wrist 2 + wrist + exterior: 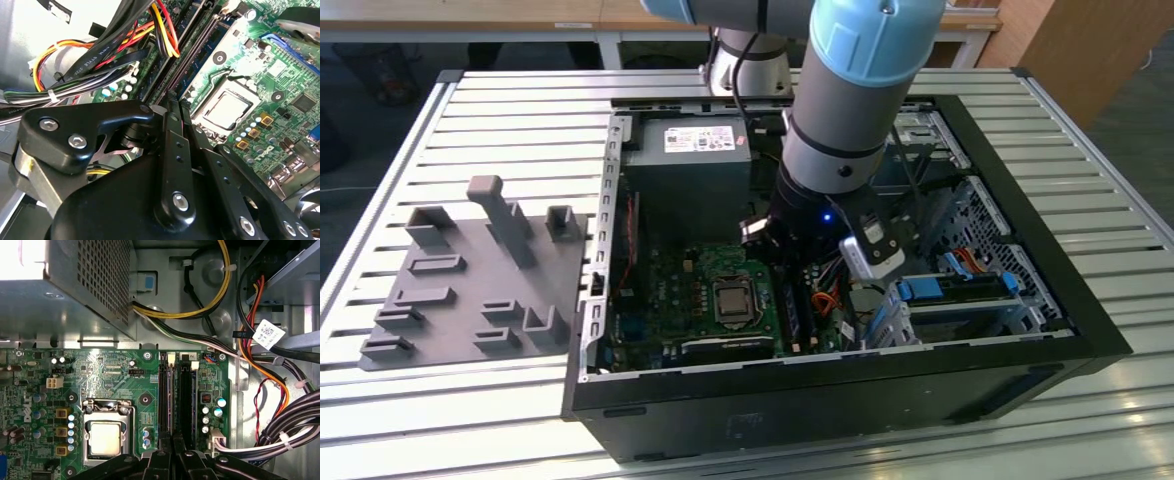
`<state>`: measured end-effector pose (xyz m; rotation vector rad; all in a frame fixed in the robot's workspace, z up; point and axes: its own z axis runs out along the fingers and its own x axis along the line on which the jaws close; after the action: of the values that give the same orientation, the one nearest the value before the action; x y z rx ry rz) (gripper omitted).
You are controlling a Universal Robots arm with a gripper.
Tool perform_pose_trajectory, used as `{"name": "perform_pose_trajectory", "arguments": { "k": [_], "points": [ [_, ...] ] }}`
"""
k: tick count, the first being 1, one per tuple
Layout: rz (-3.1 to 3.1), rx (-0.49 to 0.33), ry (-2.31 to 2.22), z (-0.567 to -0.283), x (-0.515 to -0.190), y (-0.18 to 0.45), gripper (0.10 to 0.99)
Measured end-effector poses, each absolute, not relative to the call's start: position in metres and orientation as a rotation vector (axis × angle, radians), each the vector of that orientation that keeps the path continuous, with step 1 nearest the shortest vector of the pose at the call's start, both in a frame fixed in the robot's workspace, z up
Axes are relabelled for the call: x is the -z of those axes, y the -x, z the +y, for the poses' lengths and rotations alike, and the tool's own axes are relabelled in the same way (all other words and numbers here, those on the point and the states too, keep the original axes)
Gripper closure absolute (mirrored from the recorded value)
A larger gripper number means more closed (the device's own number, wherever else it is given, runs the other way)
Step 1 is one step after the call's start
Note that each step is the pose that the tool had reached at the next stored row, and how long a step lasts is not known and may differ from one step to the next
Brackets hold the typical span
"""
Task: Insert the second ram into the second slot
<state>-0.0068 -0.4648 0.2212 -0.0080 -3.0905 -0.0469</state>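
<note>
My gripper (174,447) is down inside the open computer case (1067,300), over the two black memory slots (186,400) beside the processor socket. Its black fingers (172,130) stand close together, shut on nothing. The second ram is seen edge-on as a thin strip running along the slots, from the fingertips to the white latches (171,358). Whether the stick is seated in a slot or only resting in it I cannot tell. In the exterior view the arm (834,170) hides the fingertips.
The processor socket (107,435) lies on one side of the slots, and coloured cable bundles (280,390) on the other. The grey power supply (687,160) fills the case's far left corner. Light-blue drive-bay clips (947,290) are at the exterior view's right, and a grey fixture plate (467,270) at its left.
</note>
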Motion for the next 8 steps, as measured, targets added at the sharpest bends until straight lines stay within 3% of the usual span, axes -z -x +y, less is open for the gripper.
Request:
{"name": "perform_pose_trajectory", "arguments": {
  "k": [8],
  "points": [
    [-3.088, 0.047, 0.010, -0.4649, -0.2198, 0.0073, 0.953]
  ]
}}
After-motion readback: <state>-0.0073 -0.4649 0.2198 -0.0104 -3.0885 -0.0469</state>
